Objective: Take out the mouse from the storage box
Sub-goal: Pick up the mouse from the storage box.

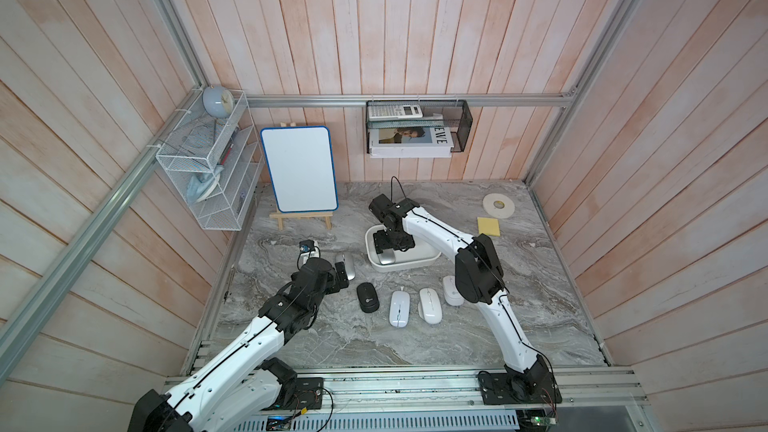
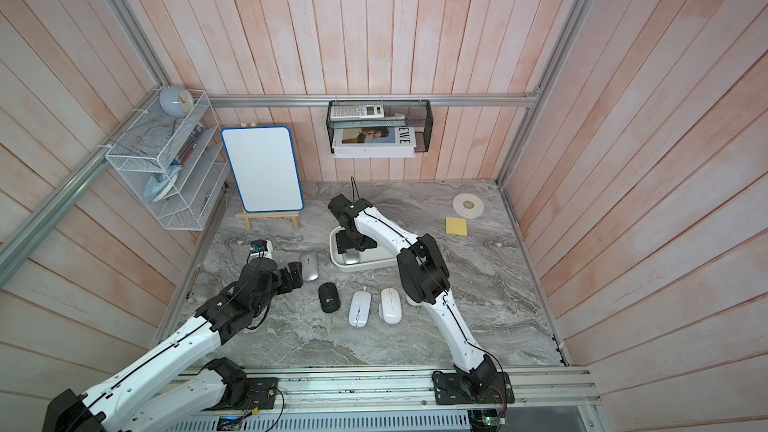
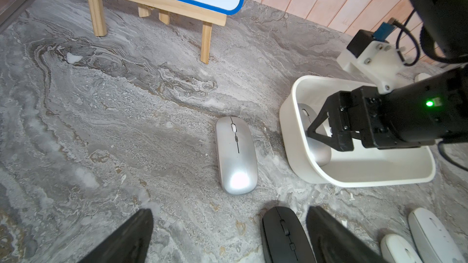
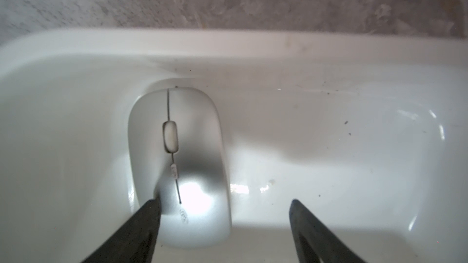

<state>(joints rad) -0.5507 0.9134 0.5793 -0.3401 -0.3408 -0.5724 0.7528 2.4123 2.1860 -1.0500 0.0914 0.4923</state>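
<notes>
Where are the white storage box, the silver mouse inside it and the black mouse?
storage box (image 1: 407,264): in a top view, on its near wall.
silver mouse in the box (image 4: 177,163): right wrist view, middle of its back.
black mouse (image 1: 367,297): in a top view, on its top shell.

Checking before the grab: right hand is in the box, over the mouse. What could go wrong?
1. The right hand is off-centre: one finger overlaps the mouse, the other stands wide of it, so closing may shove it rather than grip.
2. The mouse lies near the box wall; the box might slide.
</notes>
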